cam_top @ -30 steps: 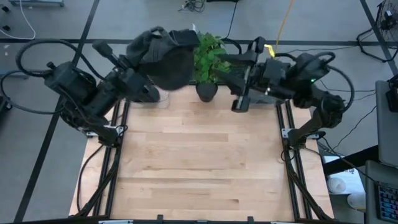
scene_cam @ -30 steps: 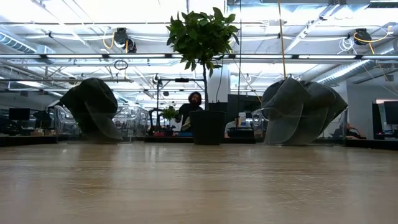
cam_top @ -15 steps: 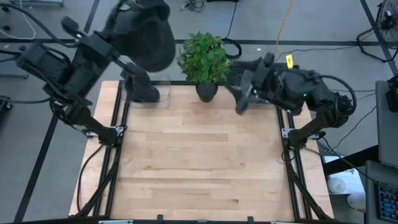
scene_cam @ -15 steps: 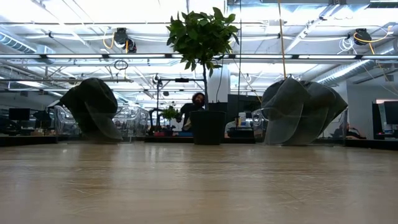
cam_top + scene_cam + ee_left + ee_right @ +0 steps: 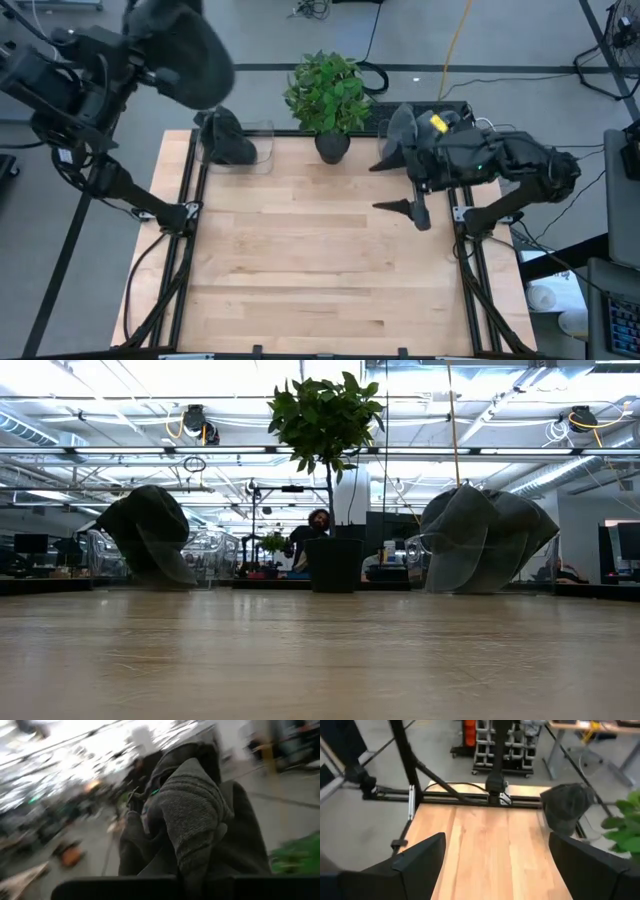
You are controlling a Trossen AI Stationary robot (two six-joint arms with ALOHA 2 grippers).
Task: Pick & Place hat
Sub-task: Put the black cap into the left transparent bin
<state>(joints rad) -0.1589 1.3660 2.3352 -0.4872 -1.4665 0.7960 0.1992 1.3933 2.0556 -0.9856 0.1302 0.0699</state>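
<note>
High view shows my left gripper [image 5: 150, 45] clamped on the dark knit hat [image 5: 185, 50], lifted beyond the table's [image 5: 320, 260] far-left corner, my right gripper [image 5: 410, 208] spread wide and empty; picked, placing remains.

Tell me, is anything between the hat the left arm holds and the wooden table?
Nothing visible blocks it. The dark grey knitted hat, shut in the left end effector, hangs beyond the wooden table's far-left corner. A second dark hat sits at that corner; the right end effector waits open over the table.
</note>
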